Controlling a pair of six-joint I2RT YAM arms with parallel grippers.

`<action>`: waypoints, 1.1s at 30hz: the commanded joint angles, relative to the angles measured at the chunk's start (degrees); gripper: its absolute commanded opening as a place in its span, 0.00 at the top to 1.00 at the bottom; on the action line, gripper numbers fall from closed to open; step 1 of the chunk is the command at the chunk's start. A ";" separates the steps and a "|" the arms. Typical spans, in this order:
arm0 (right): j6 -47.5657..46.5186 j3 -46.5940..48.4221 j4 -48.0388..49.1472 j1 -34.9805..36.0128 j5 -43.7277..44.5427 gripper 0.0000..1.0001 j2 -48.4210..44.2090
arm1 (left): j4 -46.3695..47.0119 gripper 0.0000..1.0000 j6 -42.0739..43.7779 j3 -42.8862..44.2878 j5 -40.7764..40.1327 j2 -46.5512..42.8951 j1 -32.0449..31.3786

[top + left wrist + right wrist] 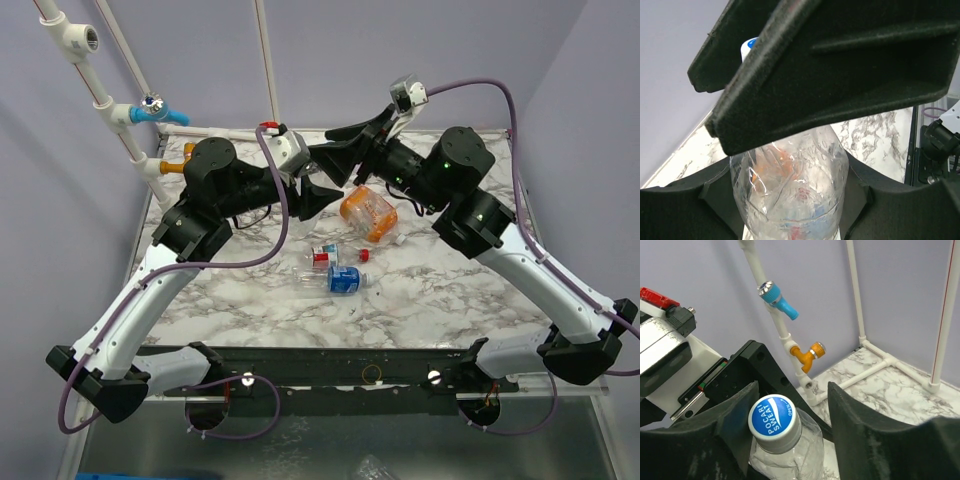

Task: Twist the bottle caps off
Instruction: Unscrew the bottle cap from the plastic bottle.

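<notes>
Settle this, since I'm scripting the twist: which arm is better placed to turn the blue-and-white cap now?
Right. The right gripper straddles the blue-and-white cap, jaws open either side, while the left gripper is clamped on the clear bottle, so it probably should just hold it.

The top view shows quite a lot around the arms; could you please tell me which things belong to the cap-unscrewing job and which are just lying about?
Job in hand: clear bottle in the left claw, its blue-and-white cap, orange bottle, blue-labelled bottle, red-labelled bottle, its red cap.
Lying about: white pipe frame, blue valve, orange valve.
</notes>
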 commanded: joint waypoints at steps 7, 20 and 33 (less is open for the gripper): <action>-0.55 -1.85 1.69 0.18 1.34 0.76 -2.30 | 2.22 1.00 -0.95 -0.55 2.06 -1.14 -0.26; -3.03 -6.43 14.50 0.10 -28.81 0.99 -9.42 | 2.42 1.00 -9.83 2.08 22.11 -0.24 -0.26; 5.36 -4.92 25.30 0.11 -67.46 0.99 -6.62 | 5.56 1.00 -20.16 5.19 44.09 -0.81 -0.61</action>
